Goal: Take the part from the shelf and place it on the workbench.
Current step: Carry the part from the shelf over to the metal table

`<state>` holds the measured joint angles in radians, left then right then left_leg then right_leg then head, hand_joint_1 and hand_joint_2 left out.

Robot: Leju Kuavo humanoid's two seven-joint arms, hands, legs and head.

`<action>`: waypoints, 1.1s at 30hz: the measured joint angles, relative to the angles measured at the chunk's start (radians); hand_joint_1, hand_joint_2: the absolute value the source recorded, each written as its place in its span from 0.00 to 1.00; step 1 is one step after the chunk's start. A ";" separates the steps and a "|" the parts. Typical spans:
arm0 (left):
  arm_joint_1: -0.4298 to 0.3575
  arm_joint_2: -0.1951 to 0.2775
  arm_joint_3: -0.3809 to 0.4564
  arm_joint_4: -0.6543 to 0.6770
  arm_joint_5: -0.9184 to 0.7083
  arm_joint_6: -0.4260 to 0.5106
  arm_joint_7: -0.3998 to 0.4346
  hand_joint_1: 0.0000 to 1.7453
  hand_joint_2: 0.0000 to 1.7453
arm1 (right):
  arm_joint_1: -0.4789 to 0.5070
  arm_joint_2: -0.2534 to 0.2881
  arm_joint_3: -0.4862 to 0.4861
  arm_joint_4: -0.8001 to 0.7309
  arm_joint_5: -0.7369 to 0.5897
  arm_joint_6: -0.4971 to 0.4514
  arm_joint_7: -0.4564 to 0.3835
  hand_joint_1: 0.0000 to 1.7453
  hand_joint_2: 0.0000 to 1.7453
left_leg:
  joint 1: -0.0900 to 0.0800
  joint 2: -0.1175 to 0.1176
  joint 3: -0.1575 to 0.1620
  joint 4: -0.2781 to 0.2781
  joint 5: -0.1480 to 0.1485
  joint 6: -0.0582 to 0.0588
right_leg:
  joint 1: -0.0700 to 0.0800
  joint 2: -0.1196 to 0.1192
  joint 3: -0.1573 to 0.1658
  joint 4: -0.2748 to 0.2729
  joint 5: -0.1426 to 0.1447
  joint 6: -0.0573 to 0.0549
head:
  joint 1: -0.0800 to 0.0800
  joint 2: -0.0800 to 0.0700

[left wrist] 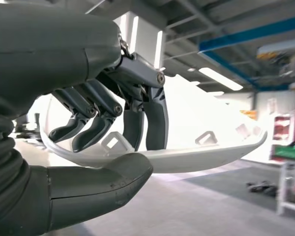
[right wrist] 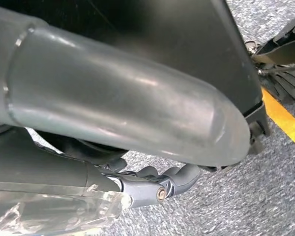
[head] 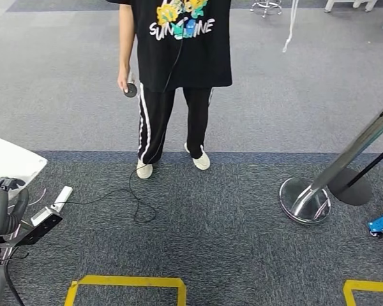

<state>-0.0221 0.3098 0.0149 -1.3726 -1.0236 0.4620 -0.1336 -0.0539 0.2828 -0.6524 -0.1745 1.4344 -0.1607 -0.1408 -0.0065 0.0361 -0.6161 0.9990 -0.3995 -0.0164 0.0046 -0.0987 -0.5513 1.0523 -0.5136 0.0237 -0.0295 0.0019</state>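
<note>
Head view: the left hand (head: 2,207) enters at the lower left edge, with the white part (head: 11,159) lying just above it as a flat, pale panel against the grey carpet (head: 237,242). A person (head: 177,76) in a black printed T-shirt and black trousers with white side stripes stands ahead on the carpet and holds a small round black device (head: 130,90) in one hand; a thin black cable (head: 136,204) runs from the front of the T-shirt down to the floor and loops there. A white and black power strip (head: 50,210) lies near the left hand. A chrome stand base (head: 305,201) with a slanted pole sits to the right, and yellow floor tape (head: 127,282) marks rectangles along the near edge. Left wrist view: the left hand grips the white part (left wrist: 198,152), a thin curved plastic shell with small rectangular cut-outs; the thick grey thumb (left wrist: 101,184) lies along one face and the dark fingers (left wrist: 146,118) curl over the opposite face, so that the rim is clamped between them. Right wrist view: the right hand (right wrist: 149,184) hangs above the carpet beside a yellow line (right wrist: 283,118), its fingers (right wrist: 175,177) curled inward with nothing in them.
</note>
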 joint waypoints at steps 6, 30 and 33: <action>-0.009 -0.007 -0.002 -0.002 -0.011 -0.013 -0.001 1.00 1.00 | 0.003 0.000 0.002 0.000 0.004 -0.017 0.011 0.00 0.00 | 0.006 -0.075 0.001 -0.003 0.003 0.019 | -0.003 0.097 -0.143 0.269 -0.098 0.010 | 0.007 0.000; -0.055 -0.004 -0.021 -0.006 -0.002 -0.049 -0.011 1.00 1.00 | 0.008 -0.136 -0.052 -0.013 -0.144 -0.010 -0.060 0.00 0.00 | -0.004 0.003 0.007 0.001 -0.007 0.008 | -0.001 -0.026 0.001 -0.009 0.012 0.004 | -0.004 0.000; -0.077 -0.003 -0.033 -0.003 -0.002 -0.050 -0.006 1.00 1.00 | 0.008 -0.172 -0.068 -0.019 -0.149 -0.008 -0.068 0.00 0.00 | 0.006 -0.029 0.010 -0.003 -0.004 0.025 | -0.005 0.066 -0.055 0.107 -0.048 0.018 | 0.009 0.000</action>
<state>-0.0988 0.3069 -0.0177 -1.3752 -1.0260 0.4115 -0.1398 -0.0455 0.1108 -0.7200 -0.1931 1.2853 -0.1684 -0.2085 -0.0005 0.0068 -0.6062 0.9955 -0.4032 0.0082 -0.0005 -0.0331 -0.6068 1.1593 -0.5611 0.0413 -0.0207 0.0019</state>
